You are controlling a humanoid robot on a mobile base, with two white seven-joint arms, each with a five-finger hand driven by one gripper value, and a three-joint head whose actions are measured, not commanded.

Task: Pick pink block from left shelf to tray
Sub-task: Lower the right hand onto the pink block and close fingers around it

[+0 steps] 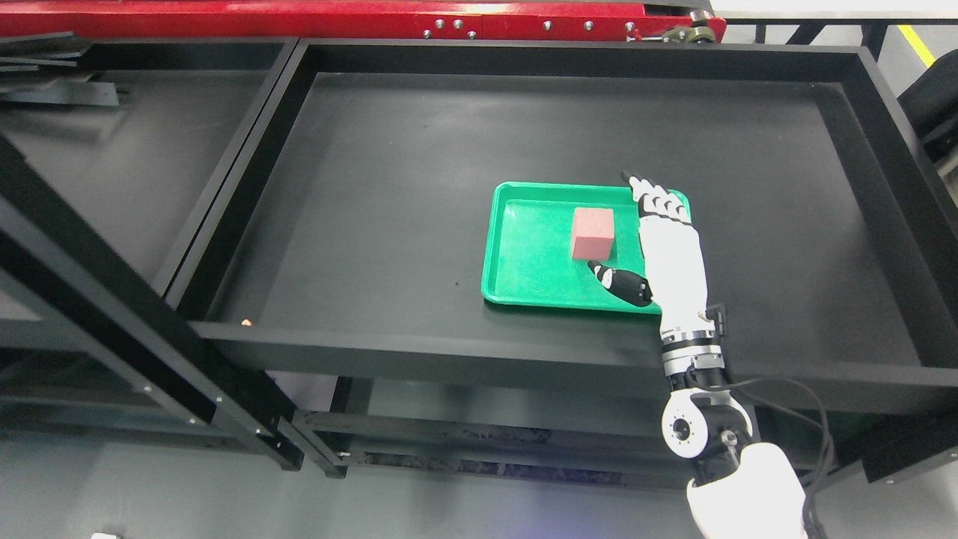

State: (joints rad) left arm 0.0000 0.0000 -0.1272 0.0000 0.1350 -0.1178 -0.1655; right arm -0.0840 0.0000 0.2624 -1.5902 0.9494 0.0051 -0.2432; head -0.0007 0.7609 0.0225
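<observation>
A pink block (593, 233) sits upright inside the green tray (524, 254), near the tray's middle. My right hand (632, 236) hovers over the tray's right side, just right of the block, open with fingers stretched forward and thumb spread toward the block's near corner. Nothing is held. The arm rises from the lower right of the head view. The left arm is out of view.
The tray lies in a large black shelf bin with raised walls (883, 112). A second black shelf (135, 165) is on the left behind a black frame post (127, 299). A red beam (359, 19) runs along the top. A small orange speck (246, 323) lies near the front wall.
</observation>
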